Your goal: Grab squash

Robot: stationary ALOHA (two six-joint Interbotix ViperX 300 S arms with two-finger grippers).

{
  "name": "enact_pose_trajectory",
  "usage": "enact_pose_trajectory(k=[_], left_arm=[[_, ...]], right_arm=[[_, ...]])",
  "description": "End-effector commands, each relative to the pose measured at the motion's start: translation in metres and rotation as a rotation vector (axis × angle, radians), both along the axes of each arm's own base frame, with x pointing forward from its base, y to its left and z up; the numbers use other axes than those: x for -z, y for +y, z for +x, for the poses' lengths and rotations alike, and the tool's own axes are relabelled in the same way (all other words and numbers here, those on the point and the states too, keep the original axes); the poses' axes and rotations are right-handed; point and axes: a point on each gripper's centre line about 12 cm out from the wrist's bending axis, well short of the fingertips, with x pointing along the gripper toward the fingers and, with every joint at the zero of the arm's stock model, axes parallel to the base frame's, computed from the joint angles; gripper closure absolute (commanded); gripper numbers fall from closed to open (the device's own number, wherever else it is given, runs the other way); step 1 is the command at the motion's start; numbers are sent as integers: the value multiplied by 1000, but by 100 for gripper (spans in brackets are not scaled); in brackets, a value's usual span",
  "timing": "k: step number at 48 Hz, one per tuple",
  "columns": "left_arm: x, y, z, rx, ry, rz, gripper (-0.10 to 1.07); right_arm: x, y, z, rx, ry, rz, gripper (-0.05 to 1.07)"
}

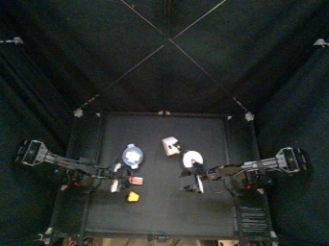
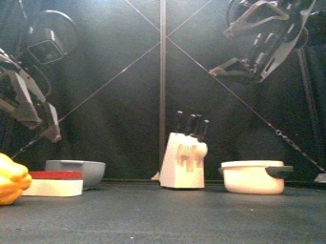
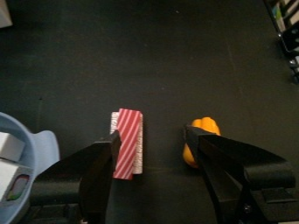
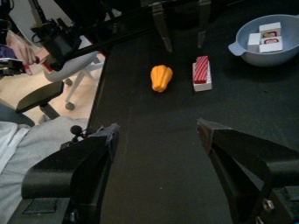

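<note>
The squash (image 1: 131, 196) is a small yellow-orange chunk near the table's front left; it also shows at the left edge in the front view (image 2: 10, 179). In the left wrist view the squash (image 3: 202, 138) lies partly behind one jaw. My left gripper (image 3: 152, 166) is open above it, with the red-and-white striped piece (image 3: 126, 143) showing between the jaws. From above, the left gripper (image 1: 113, 178) hovers just behind the squash. My right gripper (image 4: 158, 166) is open with nothing in it, well back from the squash (image 4: 162, 78), near the table's middle (image 1: 195, 178).
A blue-and-white bowl (image 1: 131, 154) holding small white boxes stands behind the left gripper. A white knife block (image 2: 185, 160) and a white pot (image 2: 254, 176) stand mid-table. Past the table edge the right wrist view shows an office chair (image 4: 59, 70).
</note>
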Motion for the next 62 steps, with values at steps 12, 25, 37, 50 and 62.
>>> enact_pose_trajectory(k=[12,25,37,50,62], left_arm=[[-13,-22,6,66,-4,-29,5],[-11,-49,9,112,106,-91,5],[-8,-70,36,165,299,-70,5],[-13,-82,73,257,392,69,5],[-22,-71,82,159,562,221,6]], right_arm=[[-7,1,1,-6,-24,3,2],[-5,2,0,-5,-20,7,2],[-4,2,1,-6,-13,10,2],[-2,3,1,-8,-9,10,2],[-2,3,1,-9,-9,10,2]])
